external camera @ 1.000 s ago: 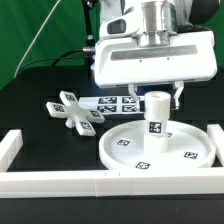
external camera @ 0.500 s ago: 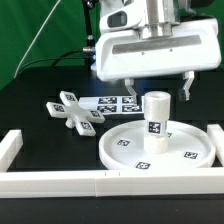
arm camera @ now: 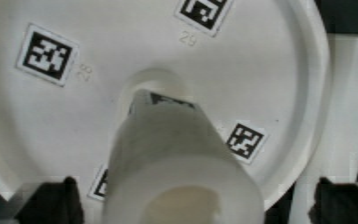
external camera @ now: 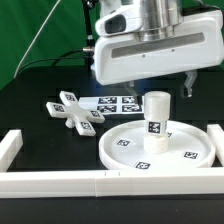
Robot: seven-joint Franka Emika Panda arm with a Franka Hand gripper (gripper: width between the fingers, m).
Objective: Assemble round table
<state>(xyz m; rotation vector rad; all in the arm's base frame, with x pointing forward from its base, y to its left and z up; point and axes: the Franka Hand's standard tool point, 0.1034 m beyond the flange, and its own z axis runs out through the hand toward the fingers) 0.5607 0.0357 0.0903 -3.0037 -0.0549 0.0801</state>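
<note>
In the exterior view, the hand [external camera: 157, 87] is seen hanging above the leg [external camera: 155, 118]. Its two dark fingers [external camera: 187, 86] are spread wide, one to each side of the leg's top, and nothing is gripped between them: the hand is released. The leg is stood upright in the middle of the disc [external camera: 192, 142], which is laid flat on the black tabletop [external camera: 30, 100]. A square tag is carried on the leg's side, and more tags are seen on the disc's face. The base [external camera: 75, 112] is laid on the tabletop toward the exterior view's left, apart from the disc. The marker board [external camera: 118, 103] is seen behind the disc, between the base and the leg. A white rail [external camera: 60, 181] is run along the near edge, with a short arm turned back at each end.

In the wrist view, the leg [arm camera: 185, 150] is seen from above, rising out of the hub of the disc [arm camera: 105, 100]. The hand [arm camera: 194, 197] is shown by its two dark fingertips [arm camera: 55, 198], one at either side of the leg and clear of it. Several tags are visible on the disc around the hub.
</note>
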